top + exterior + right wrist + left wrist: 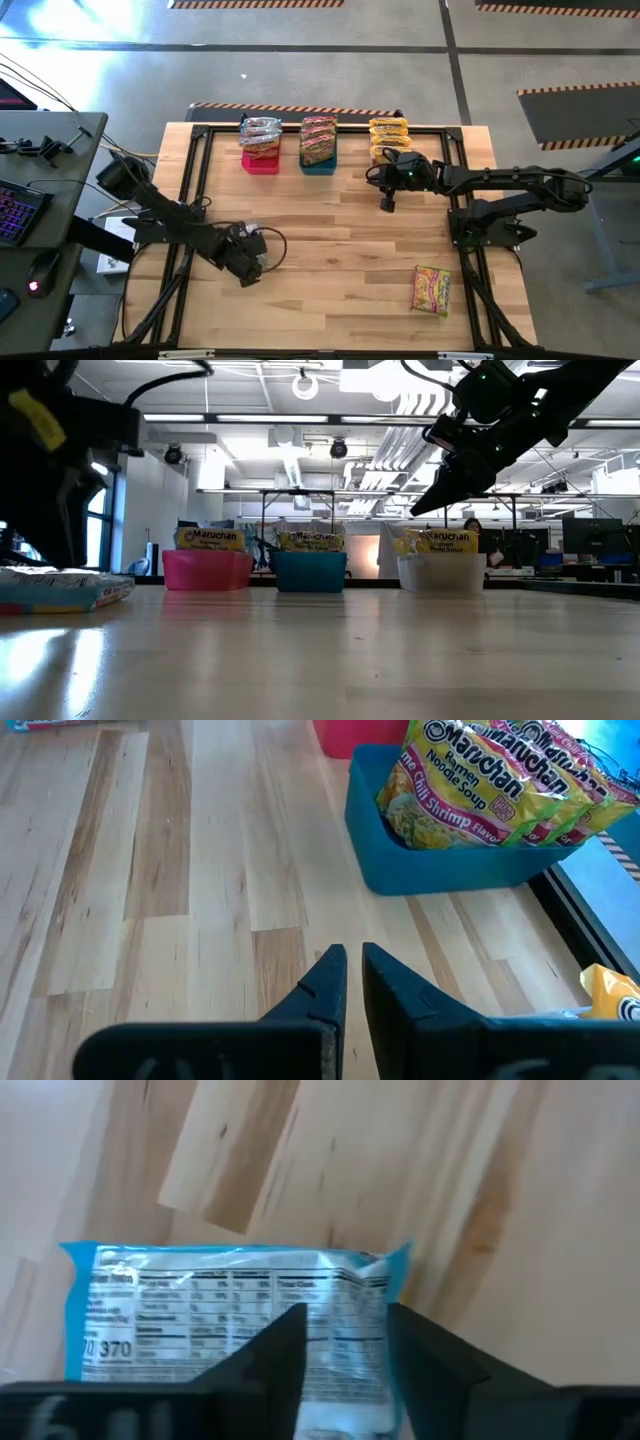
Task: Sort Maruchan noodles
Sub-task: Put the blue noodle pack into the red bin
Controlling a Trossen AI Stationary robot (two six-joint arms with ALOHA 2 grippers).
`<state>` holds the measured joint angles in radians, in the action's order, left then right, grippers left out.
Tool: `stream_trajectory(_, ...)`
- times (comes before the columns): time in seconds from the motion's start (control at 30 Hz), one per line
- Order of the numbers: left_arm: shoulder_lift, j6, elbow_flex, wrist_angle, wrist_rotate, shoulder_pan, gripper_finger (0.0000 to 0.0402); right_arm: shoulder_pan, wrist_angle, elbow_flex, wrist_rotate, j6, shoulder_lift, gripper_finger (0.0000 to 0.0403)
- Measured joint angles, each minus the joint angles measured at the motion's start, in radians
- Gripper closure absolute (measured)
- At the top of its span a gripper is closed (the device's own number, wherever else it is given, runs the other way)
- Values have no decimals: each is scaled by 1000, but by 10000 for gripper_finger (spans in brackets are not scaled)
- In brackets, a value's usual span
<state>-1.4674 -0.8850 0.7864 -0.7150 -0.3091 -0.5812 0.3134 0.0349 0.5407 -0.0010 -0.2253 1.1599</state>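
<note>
1. My left tool (345, 1355) hangs low over the near left of the bench (340, 230), fingers parted above a blue-edged silvery packet (240, 1320) lying flat, label side up. I cannot tell whether the fingers press it.
2. My right tool (352, 982) is clenched on nothing, raised above the bench just in front of the bins.
3. Along the far edge stand three bins: the pink bin (260, 160), the blue bin (318, 162) and the clear bin (442, 572), each with Maruchan packets standing upright inside.
4. The blue bin's packets (480, 790) read chili shrimp flavor.
5. One loose packet (431, 289) lies flat near the right front corner, well apart from both tools.
6. Bare wood separates my left tool from the bins.
</note>
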Motion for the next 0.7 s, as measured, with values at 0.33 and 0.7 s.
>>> stream_trajectory(0.33, -87, 13, 9, 3, -15, -16, 227, 0, 1, 0, -2, -2, 0, 385)
stream_trajectory(0.7, -90, 88, 63, -49, 22, -13, 392, 0, 16, 0, -4, -3, 0, 385)
